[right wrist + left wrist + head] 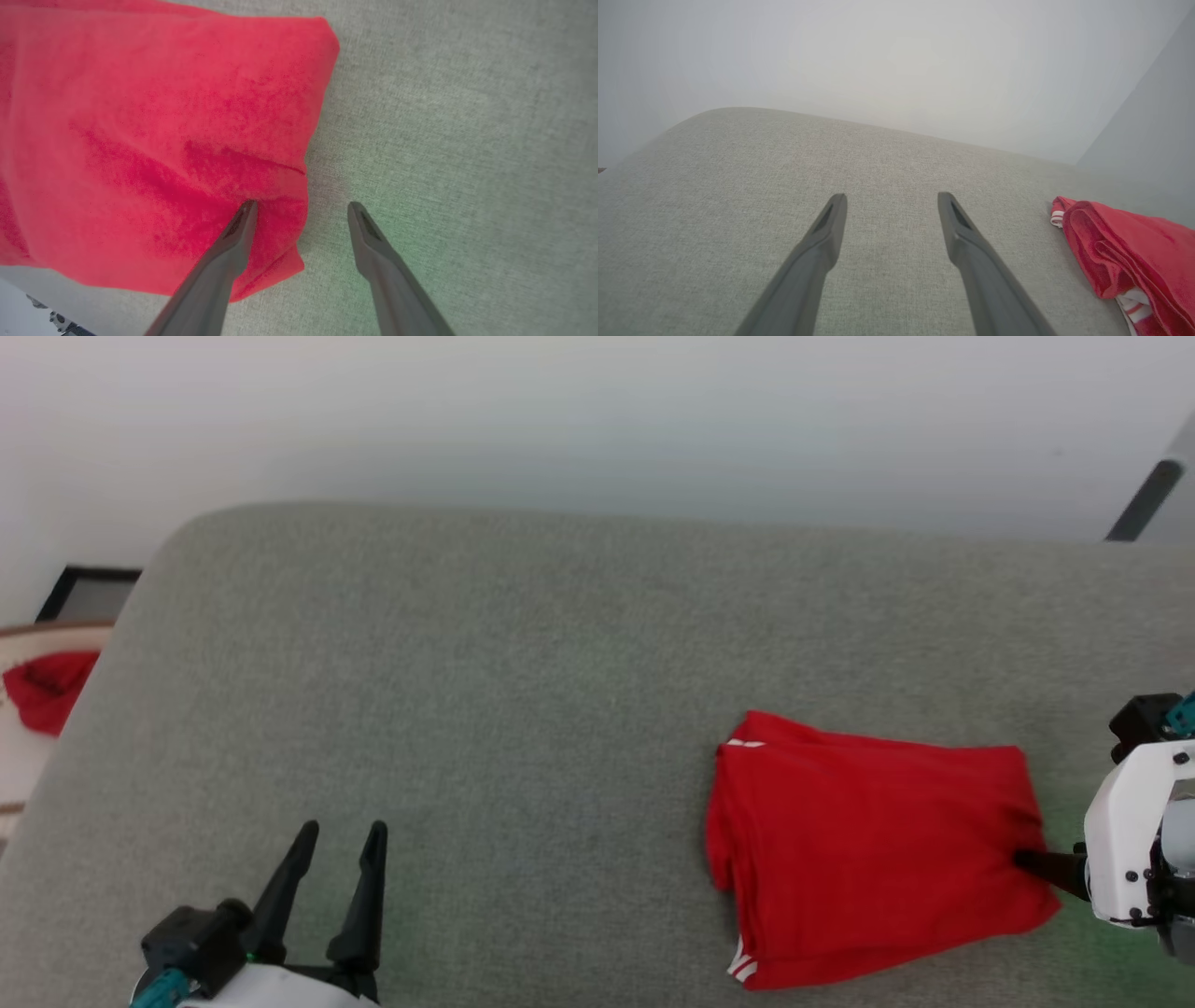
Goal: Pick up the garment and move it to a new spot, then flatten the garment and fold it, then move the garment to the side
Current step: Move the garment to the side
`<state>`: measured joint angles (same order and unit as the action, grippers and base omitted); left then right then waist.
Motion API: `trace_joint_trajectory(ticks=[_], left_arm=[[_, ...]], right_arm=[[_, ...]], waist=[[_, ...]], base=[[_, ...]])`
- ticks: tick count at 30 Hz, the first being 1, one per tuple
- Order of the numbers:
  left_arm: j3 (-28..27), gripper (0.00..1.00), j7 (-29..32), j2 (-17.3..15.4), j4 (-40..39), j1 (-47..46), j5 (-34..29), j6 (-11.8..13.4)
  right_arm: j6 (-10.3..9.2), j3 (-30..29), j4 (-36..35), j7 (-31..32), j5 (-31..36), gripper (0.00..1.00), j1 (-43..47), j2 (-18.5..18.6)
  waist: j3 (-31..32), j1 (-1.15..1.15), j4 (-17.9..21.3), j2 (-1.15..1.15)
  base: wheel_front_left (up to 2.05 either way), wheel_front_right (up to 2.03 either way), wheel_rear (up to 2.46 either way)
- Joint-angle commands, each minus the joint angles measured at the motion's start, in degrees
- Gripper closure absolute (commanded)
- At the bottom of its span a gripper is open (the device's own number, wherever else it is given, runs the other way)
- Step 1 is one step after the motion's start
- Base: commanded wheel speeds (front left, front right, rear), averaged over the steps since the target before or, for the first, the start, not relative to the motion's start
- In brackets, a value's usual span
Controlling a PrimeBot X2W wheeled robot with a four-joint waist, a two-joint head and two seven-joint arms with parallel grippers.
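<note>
As the head camera sees it, garment [878, 849] lies folded into a rough red rectangle on the right half of the grey cushion [467, 663], with white striped trim [742, 971] peeking out at its near-left corner and again at the far-left corner. Left gripper [341, 835] is at lower left, well apart from the garment, fingers spread, nothing between them, bare cushion under it. Right gripper [1041, 866] comes in from the right edge on its white wrist housing [1125, 831]; one dark fingertip touches the garment's right edge. Off the cushion's left end: a red cloth [47, 686] on a pale surface, a dark frame [89, 588] beyond it.

Left wrist view: left gripper [892, 200] open wide over bare cushion [738, 186]. Garment [1134, 252] bunched at the right edge of view, layers stacked, striped trim [1134, 303] showing at the bottom. Pale wall [896, 56] behind.

Right wrist view: right gripper [302, 207] fingers apart, not clamped on anything. One fingertip [245, 219] rests on the garment [140, 140] just inside its edge, with a crease in the cloth running from it. Other fingertip [362, 224] is over bare cushion [467, 140], just beside the garment's edge.
</note>
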<state>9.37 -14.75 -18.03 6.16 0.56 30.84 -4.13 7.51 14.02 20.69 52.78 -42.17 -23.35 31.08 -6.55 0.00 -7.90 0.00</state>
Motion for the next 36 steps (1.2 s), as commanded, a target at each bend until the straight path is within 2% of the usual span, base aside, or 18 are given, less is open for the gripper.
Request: trace_joint_trajectory(ticks=[1,8,9,10,11,12,18,23,30,36], left_arm=[[0.01,0.0,-0.33,0.29,0.31,-0.8,-0.3,-0.36],[-0.38,0.0,-0.46,1.87,1.85,-2.81,-1.18,-1.29],[-0.56,0.0,-0.47,2.09,1.92,-3.01,-1.4,-1.38],[-0.77,0.0,-0.48,2.34,1.99,-3.04,-1.53,-1.48],[-0.92,0.0,-0.47,2.54,2.09,-3.07,-1.6,-1.56],[-1.13,0.0,-0.41,2.74,2.18,-3.16,-1.86,-1.73],[-1.77,0.0,-0.37,3.69,2.71,-3.91,-2.64,-2.47],[-2.31,0.0,-0.37,4.31,2.59,-3.86,-3.36,-2.8],[-3.32,0.0,-0.35,4.58,1.73,-3.63,-4.21,-3.07],[-3.46,0.0,-0.34,3.95,0.47,-5.07,-4.92,-3.31]], right_arm=[[-0.05,-0.19,0.69,0.22,0.47,0.0,-0.53,-0.38],[-0.04,1.7,1.56,1.08,-2.17,0.0,1.44,-1.96],[-0.02,2.01,1.3,0.89,-2.53,0.05,1.49,-2.08],[-0.02,2.34,1.15,0.76,-2.88,0.27,1.5,-2.1],[-0.02,2.72,0.82,0.55,-3.1,0.94,1.45,-1.94],[-0.02,2.92,0.65,0.2,-3.34,1.0,1.4,-1.68],[-0.03,2.88,-0.02,-2.35,-5.29,1.0,1.44,-0.58],[-0.03,0.27,-1.54,-6.49,-6.76,1.0,2.01,0.86],[-0.04,-4.99,-4.91,-10.55,-9.18,1.0,5.48,4.48],[-0.03,-11.21,-6.05,-12.44,-10.0,1.0,8.06,7.47]], waist=[[-2.4,0.0,-1.75,0.0],[-4.34,0.0,-2.39,0.0],[-4.48,0.0,-2.4,0.0],[-4.58,0.0,-2.37,0.0],[-4.66,0.0,-2.33,0.0],[-4.74,0.0,-2.28,0.0],[-4.66,0.0,-1.84,0.0],[-4.49,0.0,-0.72,0.0],[-4.63,0.0,3.22,0.0],[-5.78,0.0,8.21,0.0]], base=[[0.0,0.0,0.0],[0.0,0.0,0.0],[0.0,0.0,0.0],[0.0,0.0,0.0],[0.0,0.0,0.0],[0.0,0.0,0.0],[0.0,0.0,0.0],[0.0,0.0,0.0],[0.0,0.0,0.0],[0.0,0.0,0.0]])
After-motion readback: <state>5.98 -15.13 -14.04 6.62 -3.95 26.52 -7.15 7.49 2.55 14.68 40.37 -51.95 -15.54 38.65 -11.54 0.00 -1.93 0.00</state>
